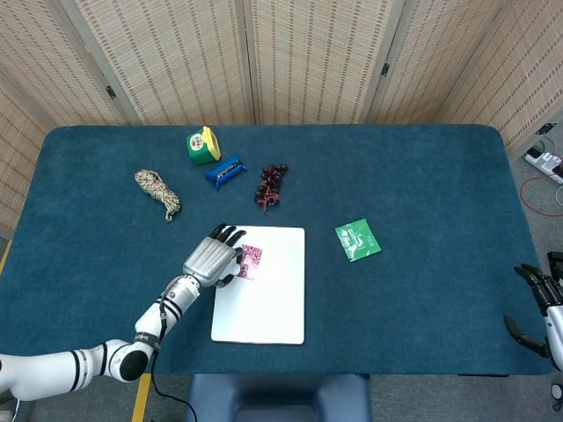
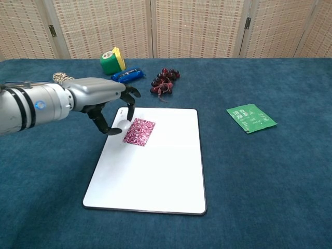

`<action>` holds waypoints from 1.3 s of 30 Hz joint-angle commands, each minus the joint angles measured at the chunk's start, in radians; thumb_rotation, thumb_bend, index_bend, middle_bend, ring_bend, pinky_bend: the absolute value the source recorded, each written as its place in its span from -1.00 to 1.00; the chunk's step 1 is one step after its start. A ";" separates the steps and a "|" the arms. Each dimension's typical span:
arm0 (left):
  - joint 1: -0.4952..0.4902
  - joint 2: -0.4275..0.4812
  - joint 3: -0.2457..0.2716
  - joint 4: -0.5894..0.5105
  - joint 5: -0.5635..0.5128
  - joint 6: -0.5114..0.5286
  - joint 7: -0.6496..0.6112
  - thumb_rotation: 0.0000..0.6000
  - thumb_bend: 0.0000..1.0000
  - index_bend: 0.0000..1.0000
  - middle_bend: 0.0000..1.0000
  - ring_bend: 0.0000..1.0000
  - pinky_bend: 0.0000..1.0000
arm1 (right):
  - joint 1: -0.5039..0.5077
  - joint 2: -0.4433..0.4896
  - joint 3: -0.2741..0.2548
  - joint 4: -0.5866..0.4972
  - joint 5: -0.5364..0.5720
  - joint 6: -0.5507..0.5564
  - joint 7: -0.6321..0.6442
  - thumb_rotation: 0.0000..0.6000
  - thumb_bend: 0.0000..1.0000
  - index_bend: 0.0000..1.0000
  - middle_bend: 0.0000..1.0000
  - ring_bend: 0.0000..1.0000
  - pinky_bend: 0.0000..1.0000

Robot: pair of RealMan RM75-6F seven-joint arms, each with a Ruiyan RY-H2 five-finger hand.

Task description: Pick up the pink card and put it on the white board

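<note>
A pink patterned card lies flat on the upper left part of the white board. My left hand hovers over the board's top left corner, just left of the card, fingers apart and curved, holding a small white disc. Whether its thumb touches the board cannot be told. My right hand hovers at the table's right edge, far from the board, fingers apart and empty; the chest view does not show it.
Along the back stand a green and yellow tape measure, a blue packet, a bunch of dark grapes and a rope bundle. A green sachet lies right of the board.
</note>
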 commanded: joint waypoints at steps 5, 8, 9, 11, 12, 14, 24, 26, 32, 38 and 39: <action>-0.087 -0.064 -0.008 0.062 -0.115 -0.017 0.060 1.00 -0.19 -0.06 -0.77 -0.98 -1.00 | 0.004 0.000 0.002 0.004 0.003 -0.008 0.005 1.00 -0.30 -0.75 -0.67 -0.64 -1.00; -0.115 -0.086 -0.008 0.083 -0.158 -0.019 0.073 1.00 -0.20 -0.07 -0.77 -0.98 -1.00 | 0.005 -0.001 0.003 0.007 0.004 -0.010 0.009 1.00 -0.30 -0.75 -0.67 -0.64 -1.00; -0.125 -0.092 -0.008 0.089 -0.173 -0.017 0.077 1.00 -0.19 -0.07 -0.77 -0.98 -1.00 | 0.004 0.000 0.003 0.008 0.004 -0.009 0.010 1.00 -0.30 -0.75 -0.67 -0.64 -1.00; -0.138 -0.101 -0.008 0.096 -0.192 -0.015 0.081 1.00 -0.19 -0.07 -0.77 -0.98 -1.00 | 0.003 0.001 0.003 0.008 0.004 -0.006 0.011 1.00 -0.30 -0.75 -0.67 -0.64 -1.00; -0.147 -0.105 -0.007 0.100 -0.203 -0.012 0.086 1.00 -0.19 -0.07 -0.77 -0.98 -1.00 | 0.002 0.001 0.004 0.009 0.005 -0.005 0.012 1.00 -0.30 -0.75 -0.67 -0.64 -1.00; -0.159 -0.112 -0.002 0.108 -0.214 -0.003 0.097 1.00 -0.19 -0.08 -0.77 -0.98 -1.00 | 0.000 0.002 0.003 0.009 0.005 -0.003 0.013 1.00 -0.30 -0.75 -0.67 -0.64 -1.00; -0.174 -0.103 0.027 0.110 -0.296 0.027 0.103 1.00 -0.21 -0.77 -0.77 -0.99 -1.00 | -0.011 0.000 0.002 0.018 0.008 0.008 0.023 1.00 -0.30 -0.75 -0.67 -0.64 -1.00; -0.163 -0.088 0.031 0.091 -0.287 0.036 0.085 1.00 -0.21 -0.84 -0.77 -0.99 -1.00 | -0.012 0.000 0.002 0.019 0.007 0.010 0.024 1.00 -0.30 -0.75 -0.67 -0.64 -1.00; -0.029 0.042 0.054 -0.028 -0.166 0.172 -0.064 1.00 -0.21 -0.80 -0.77 -0.99 -1.00 | -0.014 -0.001 0.002 0.025 0.006 0.013 0.029 1.00 -0.30 -0.75 -0.67 -0.64 -1.00; 0.116 0.160 0.086 -0.091 -0.062 0.317 -0.197 1.00 -0.20 -0.76 -0.77 -0.99 -1.00 | 0.000 -0.003 0.006 0.029 -0.002 -0.001 0.032 1.00 -0.30 -0.75 -0.67 -0.64 -1.00; 0.145 0.178 0.092 -0.099 -0.044 0.346 -0.223 1.00 -0.20 -0.76 -0.77 -0.99 -1.00 | 0.002 -0.005 0.006 0.029 -0.005 -0.002 0.032 1.00 -0.30 -0.75 -0.67 -0.64 -1.00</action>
